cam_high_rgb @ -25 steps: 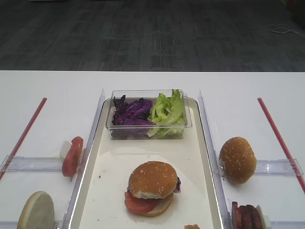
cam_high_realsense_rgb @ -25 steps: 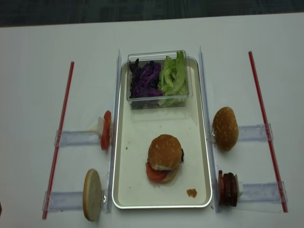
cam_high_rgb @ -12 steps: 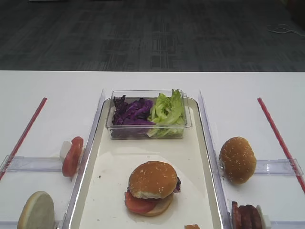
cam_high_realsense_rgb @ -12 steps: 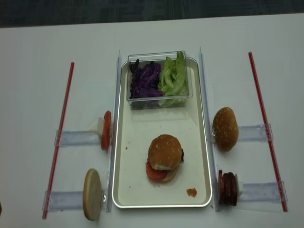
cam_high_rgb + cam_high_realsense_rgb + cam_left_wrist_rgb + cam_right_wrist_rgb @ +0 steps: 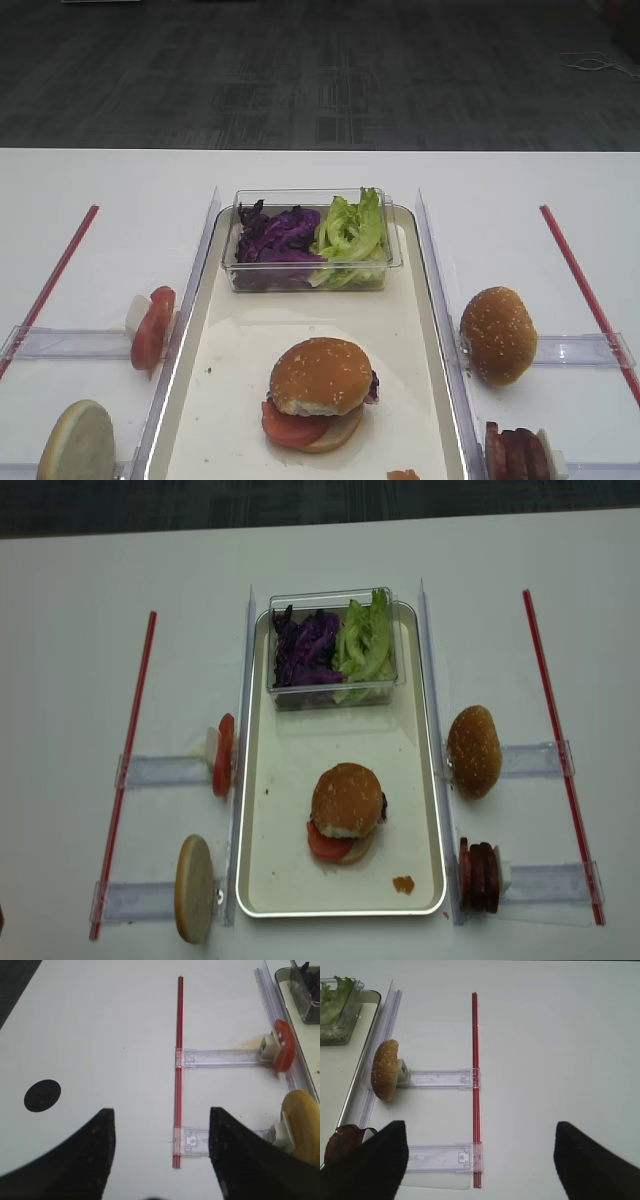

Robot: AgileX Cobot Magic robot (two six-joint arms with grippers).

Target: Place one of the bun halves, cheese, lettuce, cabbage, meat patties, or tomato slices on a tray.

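**Nothing to read**

I find no readable text, label, brand, number or sign anywhere in my views: none on the tray (image 5: 258, 780), the clear tub (image 5: 330, 692), the clear holders (image 5: 440, 1078) or the white table (image 5: 80, 630).

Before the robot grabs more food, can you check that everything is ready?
1. Right gripper open with nothing in it: ok.
2. Left gripper open with nothing in it: ok.
3. Tray has bare room beside the finished burger: ok.
4. Spare bun upright in its holder, right of the tray: ok.
5. Meat patties and tomato slices waiting outside the tray: ok.
6. Cheese anywhere in view: cannot tell.
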